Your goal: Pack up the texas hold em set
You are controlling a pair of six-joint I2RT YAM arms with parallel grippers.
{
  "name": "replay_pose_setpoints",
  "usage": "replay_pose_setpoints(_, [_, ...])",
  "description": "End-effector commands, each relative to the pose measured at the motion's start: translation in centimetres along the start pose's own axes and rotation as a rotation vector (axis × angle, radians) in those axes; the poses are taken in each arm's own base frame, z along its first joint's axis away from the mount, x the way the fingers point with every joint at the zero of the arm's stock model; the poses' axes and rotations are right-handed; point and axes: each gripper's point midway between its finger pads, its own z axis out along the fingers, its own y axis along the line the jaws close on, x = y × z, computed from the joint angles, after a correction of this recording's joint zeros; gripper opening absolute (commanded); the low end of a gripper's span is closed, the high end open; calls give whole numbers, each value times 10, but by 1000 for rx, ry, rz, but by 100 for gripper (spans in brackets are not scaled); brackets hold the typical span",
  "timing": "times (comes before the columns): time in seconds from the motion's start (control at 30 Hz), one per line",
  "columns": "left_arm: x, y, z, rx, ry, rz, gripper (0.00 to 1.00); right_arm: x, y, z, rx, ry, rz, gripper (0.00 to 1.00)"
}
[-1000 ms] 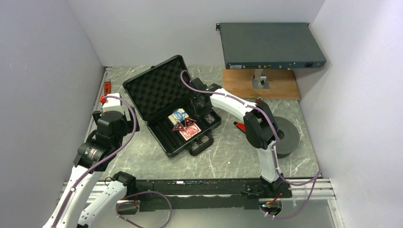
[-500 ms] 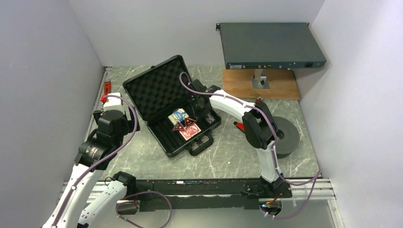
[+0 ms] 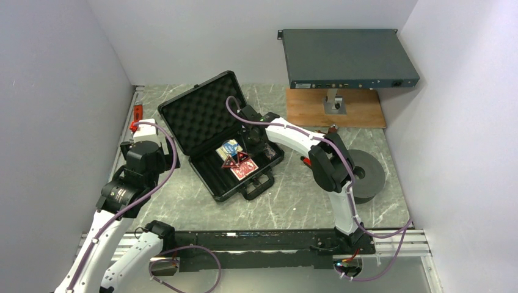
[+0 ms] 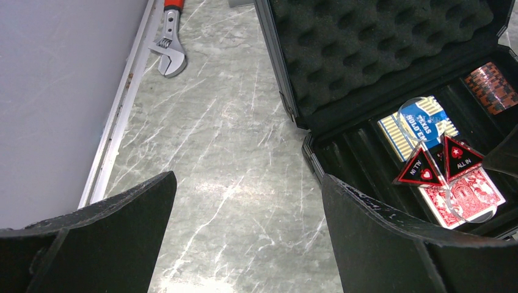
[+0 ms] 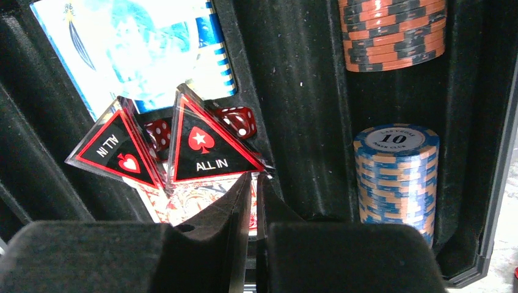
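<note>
The black briefcase (image 3: 201, 116) lies open, its foam lid (image 4: 379, 43) tipped back. Its tray holds a blue deck (image 5: 140, 49), a red deck (image 5: 195, 204), red dice (image 5: 235, 119), an orange chip roll (image 5: 394, 33) and a blue chip roll (image 5: 397, 177). Two red-black triangular "ALL IN" tokens (image 5: 204, 146) stand tilted over the decks. My right gripper (image 5: 253, 183) is inside the tray, its fingers almost together and just above the lower right corner of the star token. My left gripper (image 4: 247, 238) hangs wide open over bare table left of the case, holding nothing.
A red-handled wrench (image 4: 170, 43) lies by the left wall rail. A grey rack-mount box (image 3: 348, 58) stands on a wooden board (image 3: 360, 113) at the back right. A black round disc (image 3: 369, 174) sits right of the right arm.
My right arm has moved left along the tray toward the tokens and its fingers have closed further. The left arm has stayed put.
</note>
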Motion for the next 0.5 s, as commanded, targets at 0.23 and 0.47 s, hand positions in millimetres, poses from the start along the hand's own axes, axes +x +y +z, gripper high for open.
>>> replay_pose_setpoints(0.23, [-10,-3,0,16,-31,-24,95,-11,20,-2,-54,-31,-11,9])
replay_pose_setpoints(0.47, [-10,-3,0,17,-31,-24,95,-12,25,-5,-79,-33,-15,10])
